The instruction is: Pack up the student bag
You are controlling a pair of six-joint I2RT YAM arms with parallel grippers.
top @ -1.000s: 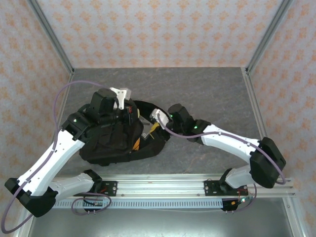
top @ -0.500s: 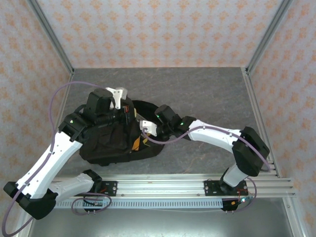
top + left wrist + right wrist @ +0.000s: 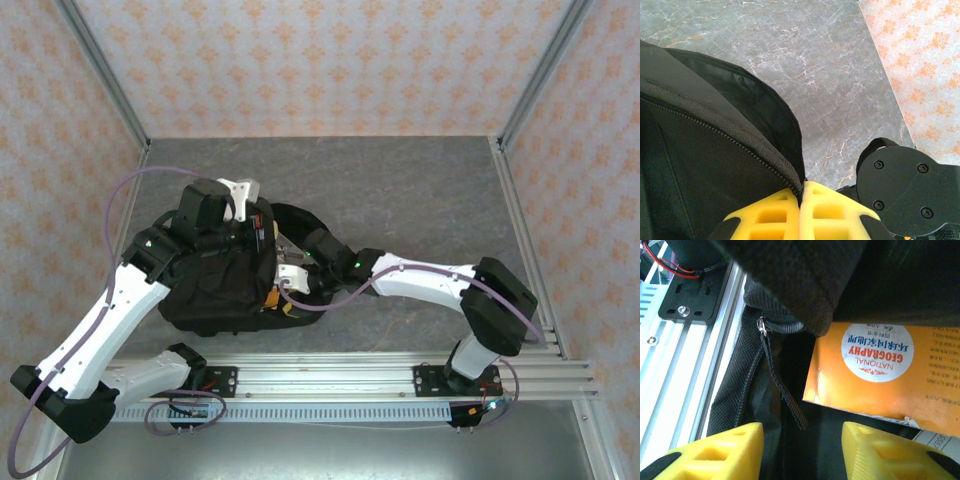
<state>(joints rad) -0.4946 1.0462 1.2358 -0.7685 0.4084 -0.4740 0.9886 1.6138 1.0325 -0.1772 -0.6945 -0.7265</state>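
Bag (image 3: pixel 215 290): black, soft, lying on the grey table (image 3: pixel 420 190) at its near left, just beyond the rail (image 3: pixel 680 370). Left gripper (image 3: pixel 801 215): yellow fingers together, clamped on the bag's zippered edge, holding it raised. Right gripper (image 3: pixel 800 440): fingers apart, nothing between them, reaching into the bag's opening from the right. Book (image 3: pixel 875 370): orange cover with a round white National Geographic label, lying inside the bag, partly under the black flap. Zip pull (image 3: pixel 785 395): black strap hanging just beside the book's corner.
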